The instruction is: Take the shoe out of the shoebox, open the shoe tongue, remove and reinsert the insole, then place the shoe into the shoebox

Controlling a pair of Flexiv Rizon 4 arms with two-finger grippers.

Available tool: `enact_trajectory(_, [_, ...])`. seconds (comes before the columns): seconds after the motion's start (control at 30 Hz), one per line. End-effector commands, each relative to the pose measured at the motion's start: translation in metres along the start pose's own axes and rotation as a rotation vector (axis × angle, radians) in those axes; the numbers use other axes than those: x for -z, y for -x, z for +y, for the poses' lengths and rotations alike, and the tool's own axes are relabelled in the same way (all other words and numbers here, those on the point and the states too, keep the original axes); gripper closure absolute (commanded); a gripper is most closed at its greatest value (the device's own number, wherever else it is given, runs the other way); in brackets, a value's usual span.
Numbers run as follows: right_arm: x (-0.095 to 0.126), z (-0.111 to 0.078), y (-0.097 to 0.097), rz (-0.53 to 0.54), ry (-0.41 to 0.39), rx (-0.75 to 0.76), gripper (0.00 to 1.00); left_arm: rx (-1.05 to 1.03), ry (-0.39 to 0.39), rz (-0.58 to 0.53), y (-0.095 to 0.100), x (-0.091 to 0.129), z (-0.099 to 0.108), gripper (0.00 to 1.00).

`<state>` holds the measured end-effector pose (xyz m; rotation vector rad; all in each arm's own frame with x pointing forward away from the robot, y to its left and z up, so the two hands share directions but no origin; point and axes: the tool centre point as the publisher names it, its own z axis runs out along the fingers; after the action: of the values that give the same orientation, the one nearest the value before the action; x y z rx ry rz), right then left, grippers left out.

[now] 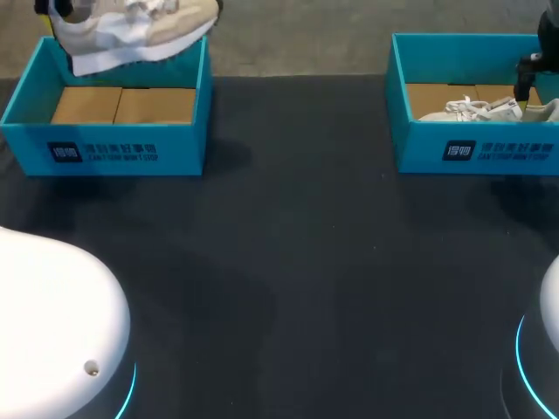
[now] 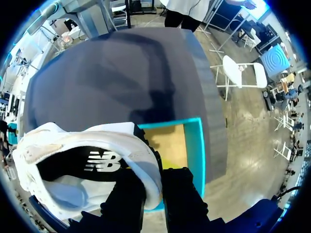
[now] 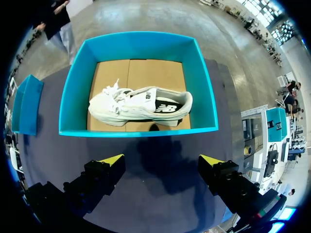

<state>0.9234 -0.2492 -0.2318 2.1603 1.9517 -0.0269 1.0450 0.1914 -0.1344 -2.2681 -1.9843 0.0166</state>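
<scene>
A beige and white sneaker point(image 1: 131, 30) hangs above the left teal shoebox point(image 1: 113, 148), whose cardboard floor is bare. My left gripper point(image 2: 154, 170) is shut on the shoe's heel collar point(image 2: 146, 155), one finger inside the shoe and one outside. A second white sneaker point(image 3: 141, 104) stands upright in the right teal shoebox point(image 3: 138, 131). My right gripper point(image 3: 162, 160) stands open over the table, just short of that box's near wall, with nothing between its fingers. In the head view it shows as a dark shape point(image 1: 527, 78) over the right box point(image 1: 472, 153).
The dark table point(image 1: 297, 262) stretches between and in front of the two boxes. The white arm bases point(image 1: 52, 332) sit at the front left and front right corners. The left box point(image 3: 24, 104) also shows off to the side of the right gripper.
</scene>
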Motion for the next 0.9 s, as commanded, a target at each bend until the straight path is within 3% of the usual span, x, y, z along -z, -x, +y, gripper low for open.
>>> enact_trajectory(0.03, [0.000, -0.001, 0.000, 0.001, 0.001, -0.001, 0.00, 0.012, 0.160, 0.036, 0.013, 0.002, -0.046, 1.00])
enact_trajectory(0.4, [0.000, -0.001, 0.000, 0.001, 0.001, -0.001, 0.00, 0.026, 0.170, 0.046, 0.036, 0.002, -0.081, 1.00])
enact_trajectory(0.9, [0.000, -0.001, 0.000, 0.001, 0.001, -0.001, 0.00, 0.038, 0.155, 0.062, 0.086, 0.003, -0.129, 1.00])
